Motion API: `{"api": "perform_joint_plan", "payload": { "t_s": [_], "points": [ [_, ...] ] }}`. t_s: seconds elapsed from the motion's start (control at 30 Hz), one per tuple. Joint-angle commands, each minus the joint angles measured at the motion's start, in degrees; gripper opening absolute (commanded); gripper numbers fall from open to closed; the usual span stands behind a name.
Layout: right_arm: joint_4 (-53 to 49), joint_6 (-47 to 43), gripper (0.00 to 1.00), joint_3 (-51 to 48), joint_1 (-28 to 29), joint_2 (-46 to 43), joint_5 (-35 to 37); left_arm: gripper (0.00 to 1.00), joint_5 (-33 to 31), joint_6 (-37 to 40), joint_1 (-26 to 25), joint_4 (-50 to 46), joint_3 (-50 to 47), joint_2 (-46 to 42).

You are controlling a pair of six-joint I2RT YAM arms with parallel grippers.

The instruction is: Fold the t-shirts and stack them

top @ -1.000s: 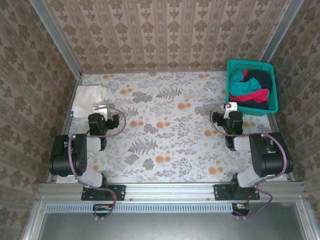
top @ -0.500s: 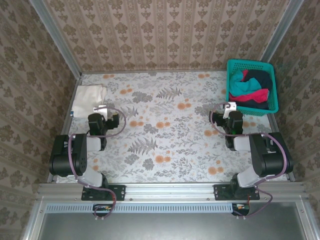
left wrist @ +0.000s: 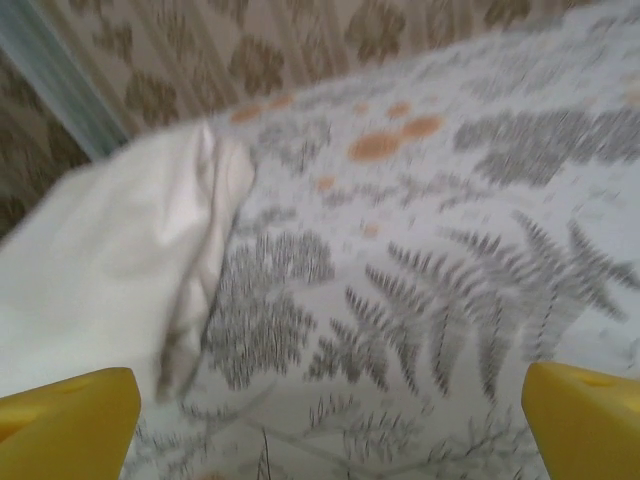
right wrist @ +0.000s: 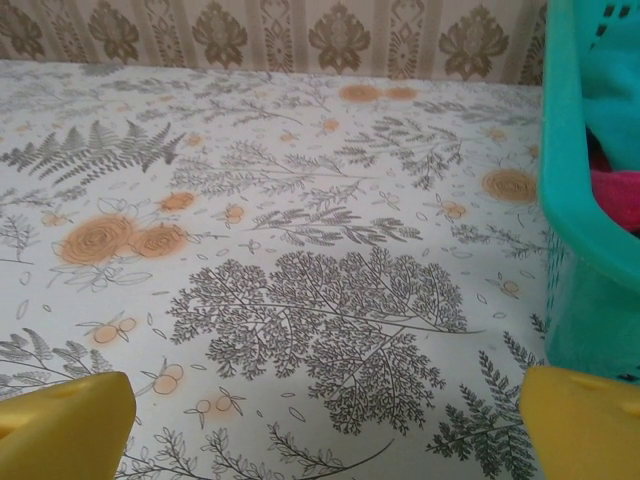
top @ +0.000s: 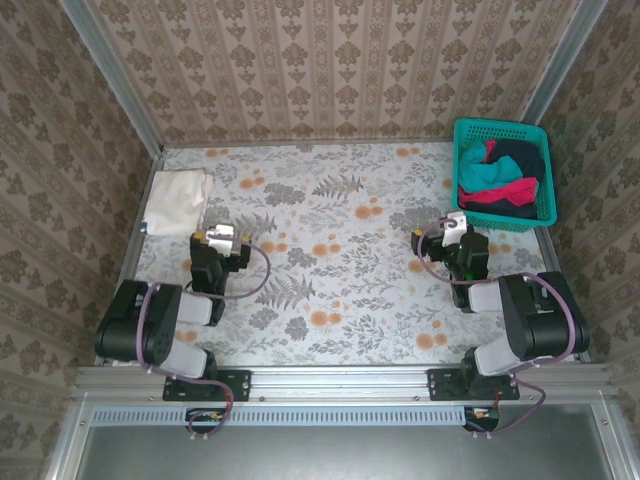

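Ahead of the left end effector (top: 221, 236), its fingers spread wide, the counter (top: 330, 270) lay flat and bare; just ahead and to its left a folded cream-white shirt (left wrist: 100, 270) made a low soft hump, near the left wall (top: 60, 150); to its right the floral surface ran open across to the right end effector (top: 455, 228), well apart from it; that one's fingers also stood wide, with open counter ahead and to its left; close on its right the teal basket (right wrist: 575, 200) rose as an upright mesh side, heaped with shirts (top: 505, 190); beyond everything the back wall (top: 330, 70) closed the space.
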Motion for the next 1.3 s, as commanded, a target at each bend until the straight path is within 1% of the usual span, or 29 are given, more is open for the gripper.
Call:
{"api": "perform_joint_plan", "payload": {
  "t_s": [0.0, 0.1, 0.17, 0.23, 0.3, 0.37, 0.43, 0.5, 0.57, 0.63, 0.7, 0.77, 0.87, 0.93, 1.0, 1.17, 1.27],
  "points": [
    [5.3, -1.4, 1.00, -1.9, 0.5, -1.4, -2.0, 1.00, -1.3, 5.2, -2.7, -9.0, 3.2, -8.6],
    [5.0, -1.4, 1.00, -1.8, 0.6, -1.5, -1.9, 1.00, 3.5, 6.1, -4.1, -20.5, 6.5, -15.8],
    [4.3, -1.3, 1.00, -1.4, 0.6, -1.5, -1.9, 1.00, 5.4, 6.8, -5.4, -25.1, 8.4, -18.2],
    [2.1, -1.2, 1.00, -0.5, 0.5, -1.6, -2.0, 1.00, 6.8, 7.3, -6.4, -28.1, 9.7, -19.4],
    [2.1, -1.2, 1.00, -0.3, 0.5, -1.6, -2.1, 1.00, 8.6, 7.1, -7.1, -30.1, 10.9, -19.4],
    [1.7, -0.5, 1.00, 0.1, 0.6, -2.0, -0.1, 1.00, 9.2, 6.6, -7.8, -31.0, 11.9, -18.7],
    [-7.4, -0.1, 1.00, 2.6, 0.6, -7.0, 0.8, 1.00, 10.1, 5.9, -8.5, -30.7, 12.7, -17.4],
    [-15.2, -0.6, 1.00, 4.9, 0.6, -12.1, -0.7, 1.00, 11.8, 5.6, -9.2, -30.7, 14.0, -15.6],
    [-20.3, -1.6, 1.00, 6.6, 1.0, -15.7, -2.2, 1.00, 13.6, 5.7, -9.9, -30.8, 15.7, -13.7],
    [-28.5, -1.7, 1.00, 10.1, 1.3, -19.4, -2.7, 1.00, 15.2, 5.4, -10.9, -30.7, 17.1, -11.9],
    [-34.8, -0.2, 1.00, 13.8, 1.4, -22.0, -1.0, 1.00, 16.8, 4.6, -12.1, -29.9, 18.7, -9.8],
    [-40.5, 2.6, 1.00, 18.3, 1.3, -23.3, 2.4, 1.00, 19.1, 4.7, -13.5, -30.0, 20.7, -7.9],
    [-49.1, 6.1, 1.00, 26.5, 0.3, -21.4, 5.3, 1.00, 20.2, 5.1, -17.5, -29.8, 23.4, -5.2],
    [-54.6, 8.9, 1.00, 32.8, -1.0, -18.2, 7.4, 1.00, 21.7, 5.1, -19.4, -29.1, 24.7, -3.7],
    [-60.1, 12.6, 1.00, 39.8, -3.3, -13.6, 8.5, 1.00, 22.4, 4.9, -21.2, -28.7, 25.8, -2.3],
    [-70.1, 21.5, 0.99, 52.0, -8.6, -1.3, 9.9, 1.00, 23.4, 3.3, -24.0, -25.6, 26.4, 0.5],
    [-74.5, 24.6, 0.94, 57.9, -10.5, 5.5, 12.2, 1.00, 23.8, 2.8, -25.7, -24.5, 26.3, 2.2]
  ]
}}
